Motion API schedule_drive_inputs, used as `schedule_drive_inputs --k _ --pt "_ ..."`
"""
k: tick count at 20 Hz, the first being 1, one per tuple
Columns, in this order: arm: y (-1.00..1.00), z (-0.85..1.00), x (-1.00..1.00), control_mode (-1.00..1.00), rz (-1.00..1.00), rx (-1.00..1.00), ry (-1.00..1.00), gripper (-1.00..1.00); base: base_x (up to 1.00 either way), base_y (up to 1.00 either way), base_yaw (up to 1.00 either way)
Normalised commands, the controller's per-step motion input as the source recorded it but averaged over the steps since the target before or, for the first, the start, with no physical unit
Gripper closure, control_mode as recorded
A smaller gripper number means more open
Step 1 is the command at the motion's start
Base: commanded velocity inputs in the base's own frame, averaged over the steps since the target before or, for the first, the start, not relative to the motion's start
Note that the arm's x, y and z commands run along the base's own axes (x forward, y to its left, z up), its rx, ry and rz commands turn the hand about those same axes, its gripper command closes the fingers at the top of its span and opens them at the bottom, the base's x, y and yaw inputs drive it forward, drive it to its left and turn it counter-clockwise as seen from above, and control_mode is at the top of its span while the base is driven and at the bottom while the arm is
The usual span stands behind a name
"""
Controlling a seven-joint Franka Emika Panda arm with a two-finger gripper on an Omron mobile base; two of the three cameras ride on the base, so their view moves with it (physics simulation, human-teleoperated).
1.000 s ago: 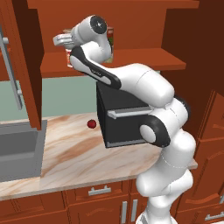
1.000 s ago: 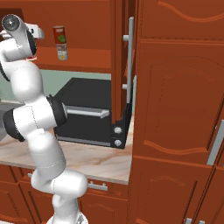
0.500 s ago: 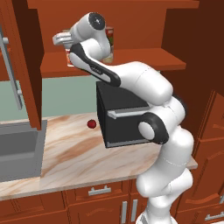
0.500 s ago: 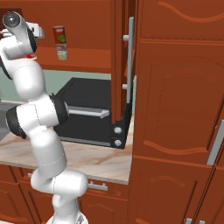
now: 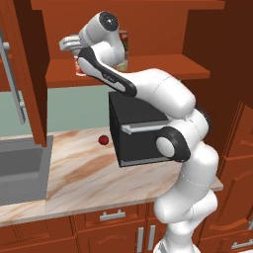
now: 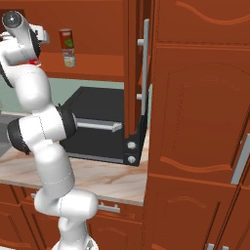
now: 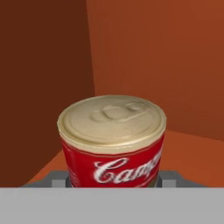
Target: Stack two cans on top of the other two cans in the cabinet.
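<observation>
A can with a red upper half, white script and a cream lid (image 7: 113,140) stands upright between my fingertips (image 7: 59,179), and my gripper (image 7: 114,180) is shut on it. From the left base view this red and silver-grey can (image 5: 79,65) rests on another can, which stands on the cabinet shelf (image 5: 158,69) just under my hand. To its right, the dark red-brown can with the green patch (image 5: 123,42) sits on the pale greenish can (image 5: 121,63); the same stack is the dark can (image 6: 66,39) over the pale can (image 6: 69,59). The red can with white bands is partly hidden.
The cabinet door with its long grey bar handle (image 5: 12,81) hangs open at the left; its edge (image 6: 134,73) stands beside a tall cupboard (image 6: 195,122). Below the shelf sit a black microwave (image 5: 136,133), a small red ball (image 5: 103,140) and a sink (image 5: 20,168).
My wrist has edged slightly up and left. The red can with white bands stays at the same spot on the shelf.
</observation>
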Motion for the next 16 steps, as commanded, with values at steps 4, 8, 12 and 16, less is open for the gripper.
schedule_drive_inputs --k 4,8,12,16 --pt "0.0 -0.14 0.0 -1.0 0.0 0.0 0.0 -1.0 0.0 0.0 0.0" --pt "0.0 -0.06 0.0 -1.0 0.0 0.0 0.0 -1.0 0.0 0.0 0.0" --pt "-0.01 -0.02 -0.07 -1.0 0.0 0.0 0.0 -1.0 0.0 0.0 0.0" --pt "-0.01 -0.05 -0.17 -1.0 0.0 0.0 0.0 -1.0 0.0 0.0 0.0"
